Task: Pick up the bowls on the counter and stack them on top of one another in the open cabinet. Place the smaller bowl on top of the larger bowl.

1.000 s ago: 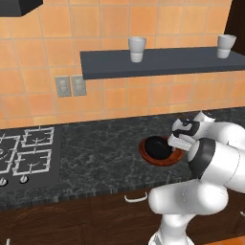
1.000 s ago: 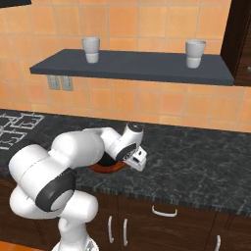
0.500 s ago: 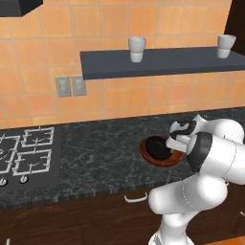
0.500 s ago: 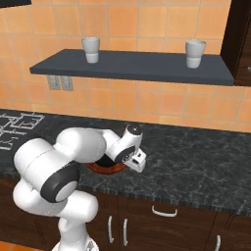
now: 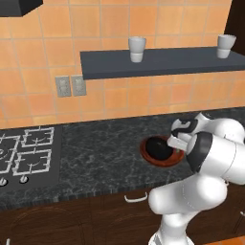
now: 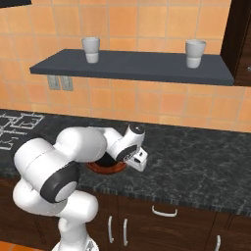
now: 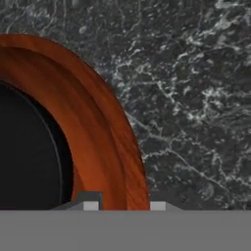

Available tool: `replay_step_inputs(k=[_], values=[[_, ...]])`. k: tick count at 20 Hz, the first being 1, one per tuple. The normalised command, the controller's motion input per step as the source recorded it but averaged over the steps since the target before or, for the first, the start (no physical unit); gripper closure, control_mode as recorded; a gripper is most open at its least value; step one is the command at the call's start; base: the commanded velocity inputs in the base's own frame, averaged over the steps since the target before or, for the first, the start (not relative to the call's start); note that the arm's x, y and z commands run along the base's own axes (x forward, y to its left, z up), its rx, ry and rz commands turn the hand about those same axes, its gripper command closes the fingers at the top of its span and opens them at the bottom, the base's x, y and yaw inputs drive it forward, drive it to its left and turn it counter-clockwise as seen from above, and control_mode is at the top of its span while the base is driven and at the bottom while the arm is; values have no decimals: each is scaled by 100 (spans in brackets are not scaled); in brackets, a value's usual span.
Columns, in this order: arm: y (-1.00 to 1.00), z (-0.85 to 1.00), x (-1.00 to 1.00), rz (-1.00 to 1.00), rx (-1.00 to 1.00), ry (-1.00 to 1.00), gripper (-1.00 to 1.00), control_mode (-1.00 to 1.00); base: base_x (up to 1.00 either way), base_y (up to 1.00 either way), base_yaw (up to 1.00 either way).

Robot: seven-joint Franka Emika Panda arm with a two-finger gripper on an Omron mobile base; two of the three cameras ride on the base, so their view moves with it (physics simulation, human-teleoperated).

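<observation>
Your gripper [image 7: 120, 205] sits low over the table [image 7: 196, 98], at the right-hand rim of the larger bowl [image 7: 105, 127] as the hand view frames it; its two tips just peek up at the bottom edge, one on each side of the red-brown rim, so the jaws are spread and straddle that rim — you cannot tell whether the pads touch it. Look at the larger bowl first: it is wide, shallow and round, with a glossy reddish-brown wood grain that runs in bands along its sloping wall. Inside it you see the smaller bowl [image 7: 29, 157], round and plain black, already nested in the middle of the larger one rather than standing apart on the stone. From the left base view the pair reads the same way — the smaller bowl [image 5: 159, 147] dark in the centre, the larger bowl [image 5: 146, 152] showing as a red ring around it, resting on the speckled table [image 5: 95, 153] with the gripper [image 5: 176, 142] at its right edge. In the right base view the arm hides most of it, and you get only a sliver of the larger bowl [image 6: 109, 168] beneath the wrist. Above, the open cabinet [image 5: 162, 62] carries two white cups [image 5: 137, 49], one near its left end and one at its right.
</observation>
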Motion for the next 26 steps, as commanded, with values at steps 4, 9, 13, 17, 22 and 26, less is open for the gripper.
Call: replay_step_inputs(k=[4, 9, 13, 17, 22, 26], values=[[-7, 57, -46, -11, 1, -15, 100, -100, 0, 0, 0], [-50, 100, -79, -31, 18, -20, 100, -100, 0, 0, 0], [-36, 100, -78, -42, 33, -24, 100, -100, 0, 0, 0], [-18, 100, -72, -45, 39, -23, 100, -100, 0, 0, 0], [-7, 100, -55, -42, 31, -21, 100, -100, 0, 0, 0], [0, 100, -7, -36, 17, -19, 100, -100, 0, 0, 0]])
